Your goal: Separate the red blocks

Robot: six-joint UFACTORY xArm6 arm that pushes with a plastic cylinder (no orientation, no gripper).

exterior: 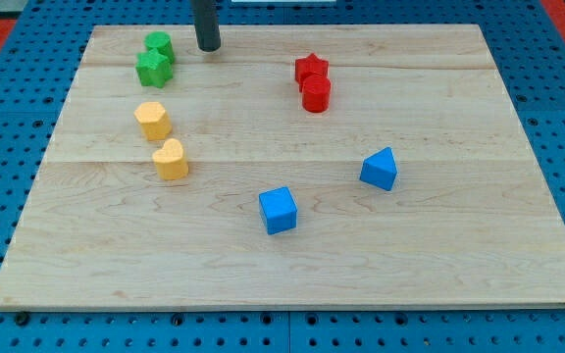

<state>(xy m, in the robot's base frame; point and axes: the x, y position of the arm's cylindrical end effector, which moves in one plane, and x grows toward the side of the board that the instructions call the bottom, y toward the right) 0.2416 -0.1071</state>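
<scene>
Two red blocks touch each other at the upper middle-right of the wooden board (439, 245): a red star (311, 69) and, just below it, a red cylinder (316, 94). My tip (208, 46) stands near the board's top edge, well to the left of the red star and just right of the green blocks.
A green block (159, 45) and a green star (153, 69) sit together at the top left. A yellow hexagon (152, 120) and a yellow heart-like block (171, 159) lie below them. A blue cube (278, 210) and a blue wedge-like block (380, 170) lie lower, at the middle and right.
</scene>
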